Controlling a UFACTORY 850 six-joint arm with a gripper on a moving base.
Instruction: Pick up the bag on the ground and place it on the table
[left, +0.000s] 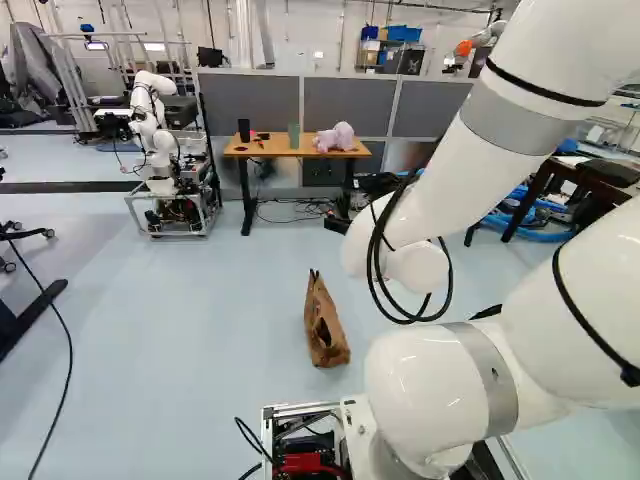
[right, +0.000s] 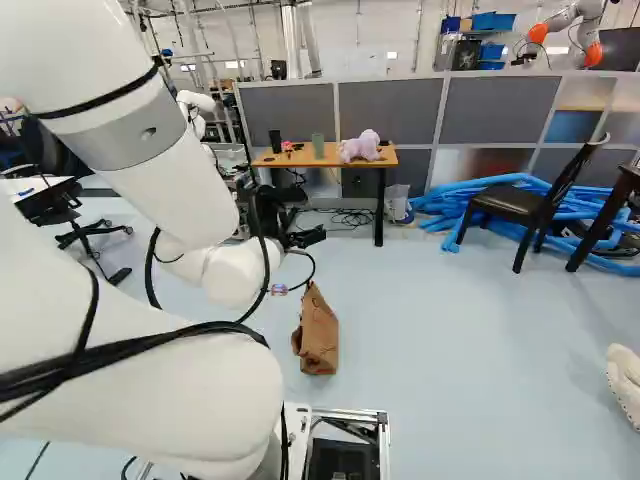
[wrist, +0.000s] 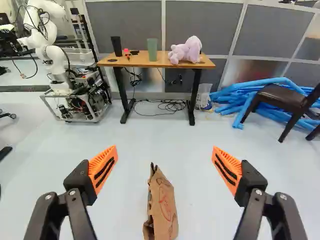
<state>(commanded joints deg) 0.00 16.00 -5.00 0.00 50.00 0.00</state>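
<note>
The brown paper bag (right: 317, 340) rests on the floor (right: 440, 330), nearer the base than the desk (wrist: 136, 62) and well apart from it. The gripper (right: 306, 238) holds nothing: in the wrist view its fingers stand wide apart, with the bag ahead of them, seen in the space between the orange pads (wrist: 103, 167) and touched by neither. In the right base view, the desk carries a black cup (right: 275, 141) near its left edge, a small red item (right: 287, 147) beside that, a green cup (right: 318, 146), and a pinkish plush toy (right: 361, 147) towards its right edge. Cables (wrist: 167, 106) lie on the floor beneath. Gray partitions (right: 388, 108) rise behind the desk; right of it are blue tubes (right: 435, 205) and a dark chair (right: 508, 203). Another robot (left: 150, 125) stands left of the desk in the left base view.
</note>
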